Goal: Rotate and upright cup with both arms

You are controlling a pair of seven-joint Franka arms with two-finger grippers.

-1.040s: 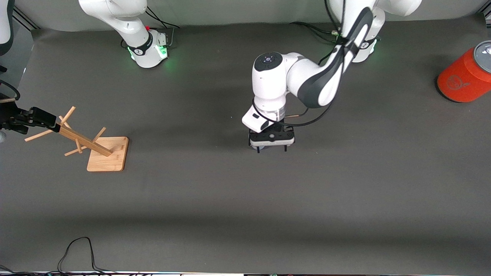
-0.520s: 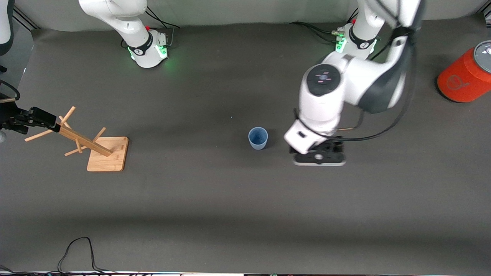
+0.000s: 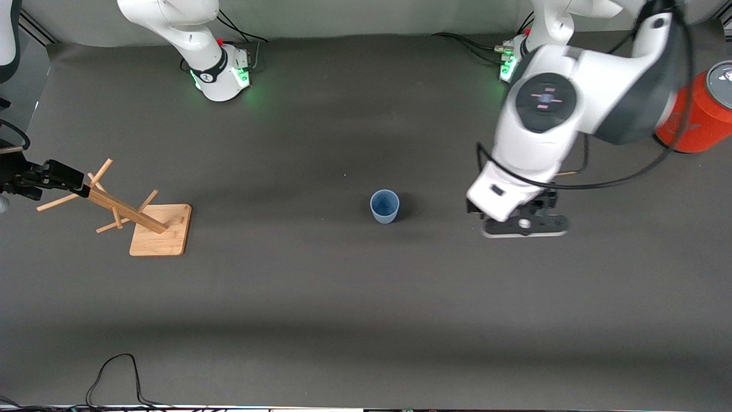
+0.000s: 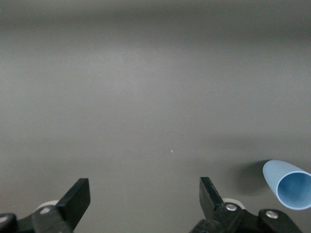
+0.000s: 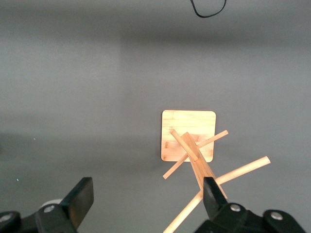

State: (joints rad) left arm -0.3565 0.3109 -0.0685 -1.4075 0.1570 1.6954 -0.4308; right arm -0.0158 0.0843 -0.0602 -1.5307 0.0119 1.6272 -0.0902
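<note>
Front view: cup (image 3: 384,206) upright, well apart from left gripper (image 3: 525,226); both jaws wide, empty; right likely waiting.

We see a light-blue cup (image 3: 384,206) with a deeper blue inside on the plain dark grey table (image 3: 343,315). The arms are white with dark grey joint sections, their grippers black and their bases lit green. A pale wooden rack (image 3: 137,220), an orange-red cylinder (image 3: 695,114) with a grey lid, and a black cable (image 3: 114,372) are the other colours.
</note>
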